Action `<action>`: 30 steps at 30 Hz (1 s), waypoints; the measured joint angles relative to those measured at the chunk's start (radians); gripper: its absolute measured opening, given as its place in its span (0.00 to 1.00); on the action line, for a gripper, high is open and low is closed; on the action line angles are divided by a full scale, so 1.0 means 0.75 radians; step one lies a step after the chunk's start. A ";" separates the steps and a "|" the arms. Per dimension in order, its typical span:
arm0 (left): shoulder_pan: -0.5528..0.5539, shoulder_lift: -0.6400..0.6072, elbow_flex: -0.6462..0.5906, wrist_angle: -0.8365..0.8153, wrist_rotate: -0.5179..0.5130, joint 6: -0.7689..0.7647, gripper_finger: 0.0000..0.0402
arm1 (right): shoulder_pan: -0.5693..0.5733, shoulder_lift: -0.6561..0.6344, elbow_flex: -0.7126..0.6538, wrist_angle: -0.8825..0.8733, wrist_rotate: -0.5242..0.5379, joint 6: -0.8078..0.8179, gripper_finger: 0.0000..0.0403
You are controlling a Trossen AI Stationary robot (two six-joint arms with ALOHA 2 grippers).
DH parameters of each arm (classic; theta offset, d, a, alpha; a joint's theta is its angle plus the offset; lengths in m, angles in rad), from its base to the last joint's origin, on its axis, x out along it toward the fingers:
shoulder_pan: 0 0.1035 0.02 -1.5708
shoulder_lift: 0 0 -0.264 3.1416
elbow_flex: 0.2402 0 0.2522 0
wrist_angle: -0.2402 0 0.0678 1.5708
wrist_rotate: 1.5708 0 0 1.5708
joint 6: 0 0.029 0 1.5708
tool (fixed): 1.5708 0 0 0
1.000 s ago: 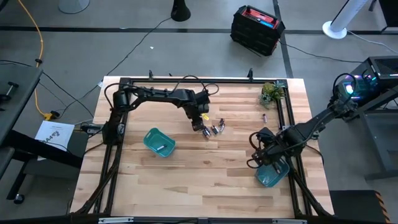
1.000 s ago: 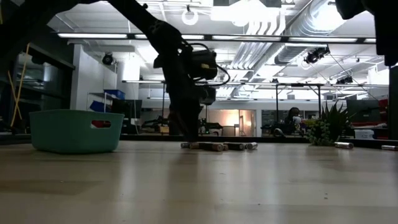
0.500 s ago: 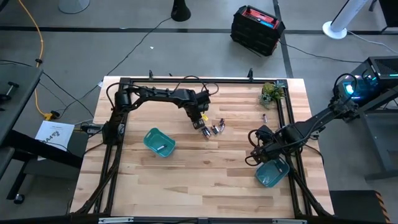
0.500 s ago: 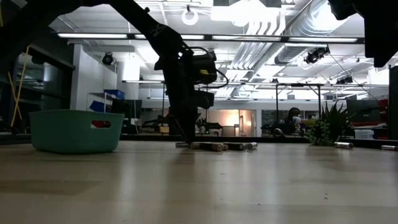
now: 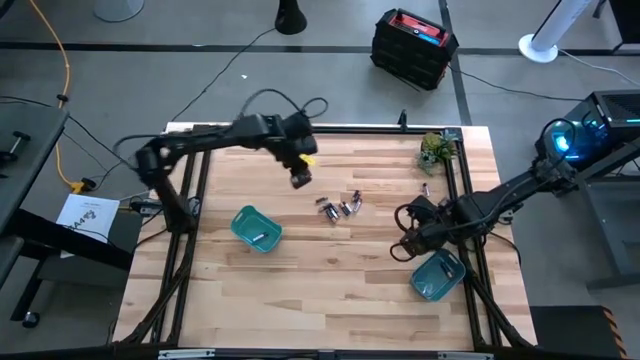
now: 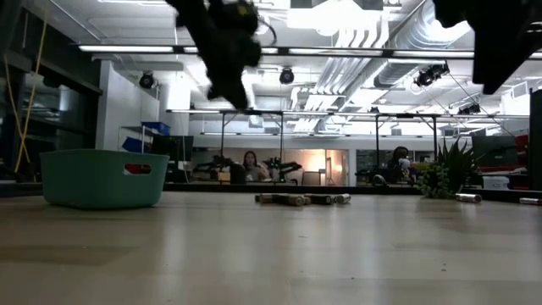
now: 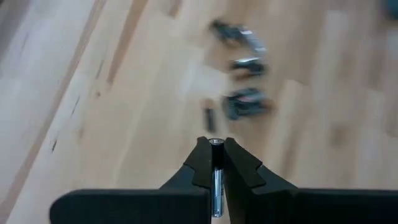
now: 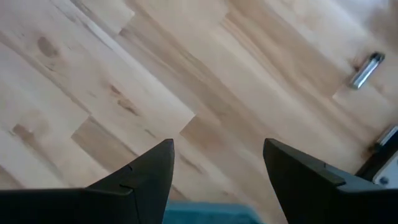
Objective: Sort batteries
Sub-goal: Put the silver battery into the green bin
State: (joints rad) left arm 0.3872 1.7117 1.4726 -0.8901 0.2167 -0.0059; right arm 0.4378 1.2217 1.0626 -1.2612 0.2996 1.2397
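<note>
Now the left gripper (image 5: 299, 178) is up off the wood and to the left of the loose batteries (image 5: 338, 207), where a second ago it was down among them at the cluster's left end with its jaws apart. In the low view it hangs high above the tabletop (image 6: 271, 254), clear of the row of cells (image 6: 303, 199) on the wood. Its jaws are pressed together on one slim silvery battery (image 7: 215, 180), which stands between the two dark fingers (image 7: 244, 168) in the left wrist view; the rest of the pile lies blurred beyond it. The left teal bin (image 5: 256, 228) sits nearer than the gripper, with something small in it. The right gripper (image 5: 408, 246) waits near the right edge, a little farther in than before, jaws spread wide and holding nothing, just beside the right teal bin (image 5: 437, 277). A stray battery (image 8: 365, 70) lies on the wood beyond it.
</note>
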 joint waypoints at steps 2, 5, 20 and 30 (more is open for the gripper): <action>-0.047 -0.069 -0.003 -0.154 -0.001 -0.001 0.00 | -0.045 0.000 0.000 0.017 0.012 -0.089 0.60; -0.159 -0.136 -0.007 -0.389 -0.022 -0.021 0.00 | -0.128 0.000 0.000 0.065 0.020 -0.246 0.60; -0.569 -0.359 -0.570 -0.241 -0.022 -0.599 0.08 | -0.599 0.000 0.000 0.458 -0.138 -0.951 0.60; -0.521 -0.370 -0.592 -0.185 -0.040 -0.604 0.36 | -0.769 0.085 0.000 0.621 -0.376 -1.018 0.60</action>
State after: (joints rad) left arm -0.0039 1.4346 1.0288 -1.0287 0.1865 -0.4592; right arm -0.1389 1.2853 1.0626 -0.7954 0.0176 0.4759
